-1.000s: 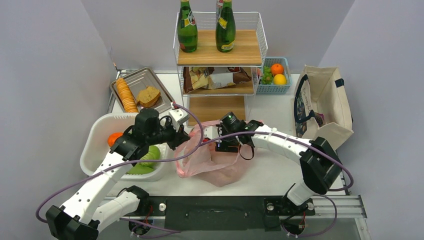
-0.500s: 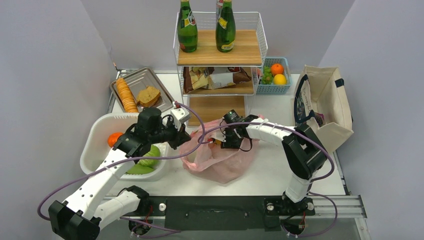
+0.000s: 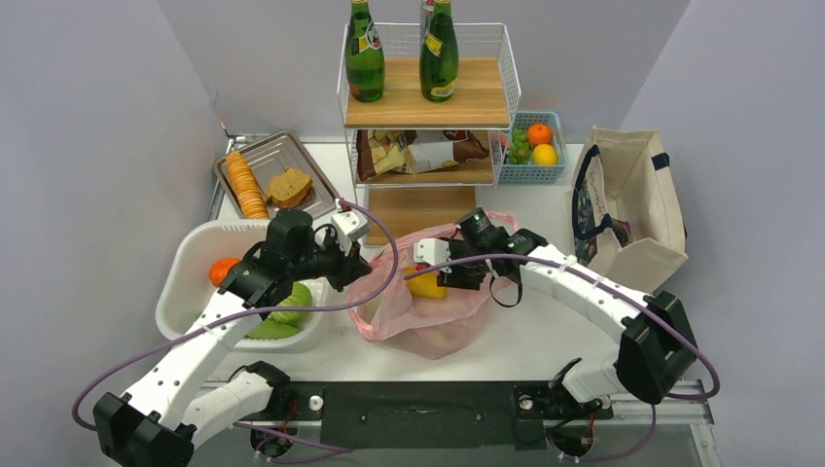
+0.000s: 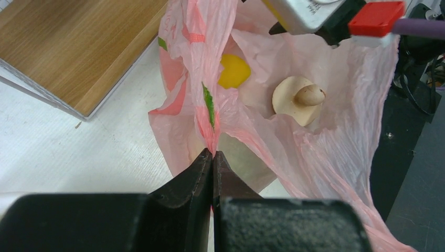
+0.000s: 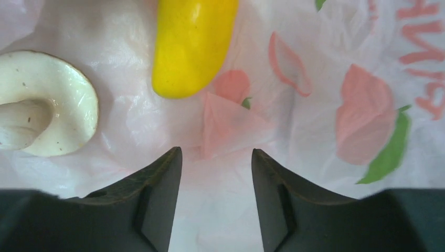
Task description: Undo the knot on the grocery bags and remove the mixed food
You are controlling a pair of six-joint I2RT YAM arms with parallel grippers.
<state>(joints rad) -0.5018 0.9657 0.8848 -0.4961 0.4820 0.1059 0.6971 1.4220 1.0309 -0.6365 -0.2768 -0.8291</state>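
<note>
**Position.** The grocery bag [image 3: 428, 326] lies on the white surface [image 3: 545, 331] about midway along the near edge. It sits between the white tub [image 3: 190, 263] on the left and the canvas tote [image 3: 652, 195] at the right edge, in front of the wire rack [image 3: 394, 107]. Its long axis runs roughly parallel to the near edge. The mouth stands open, facing up and toward the far edge.

**Contents seen.** A yellow item [image 5: 191, 42] lies inside on the bag's film. In the right wrist view its long axis runs out of the top of the picture, with the rounded end pointing back at the claw. A tan mushroom [image 5: 47, 100] lies just beside it, gill side up and stem showing.

**Left arm.** It reaches from the near left corner, up and across the tub, with the wrist turned to the right. The left claw [image 4: 212, 155] is pressed together on a gathered fold of the bag's left rim and holds it raised.

**Right arm.** The elbow is set out toward the right edge. The forearm runs leftward and the wrist dips into the bag's mouth. The right claw [image 5: 216, 152] has its jaws apart over the pink film, just short of the yellow item, with nothing between them.
</note>
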